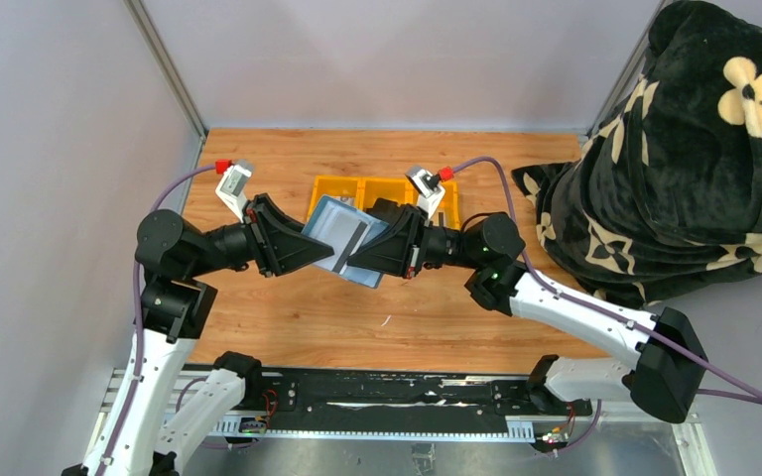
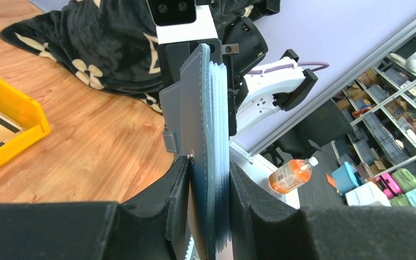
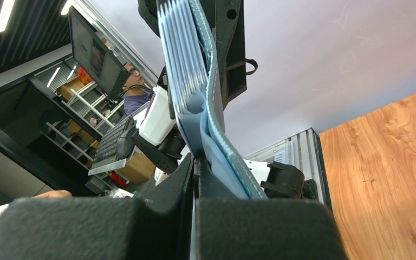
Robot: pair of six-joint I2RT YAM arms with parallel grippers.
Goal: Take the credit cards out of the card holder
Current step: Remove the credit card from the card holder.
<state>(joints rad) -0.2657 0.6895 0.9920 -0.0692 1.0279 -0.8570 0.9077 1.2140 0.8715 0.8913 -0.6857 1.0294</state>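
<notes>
The blue-grey card holder (image 1: pixel 330 224) hangs in the air above the table's middle, held between both arms. My left gripper (image 1: pixel 301 248) is shut on the holder's left edge. In the left wrist view the holder (image 2: pixel 203 108) stands edge on between the pads of that gripper (image 2: pixel 208 206). A pale credit card with a black stripe (image 1: pixel 354 241) lies inside the holder. In the right wrist view that gripper (image 3: pixel 195 173) is shut, a thin pale card edge (image 3: pixel 193 233) pinched between its pads, below the holder's slotted side (image 3: pixel 187 65).
A yellow compartment tray (image 1: pixel 323 184) sits on the wooden table behind the holder. It also shows in the left wrist view (image 2: pixel 16 116). A black blanket with cream flowers (image 1: pixel 675 178) is heaped at the right edge. Grey walls stand at the left and back.
</notes>
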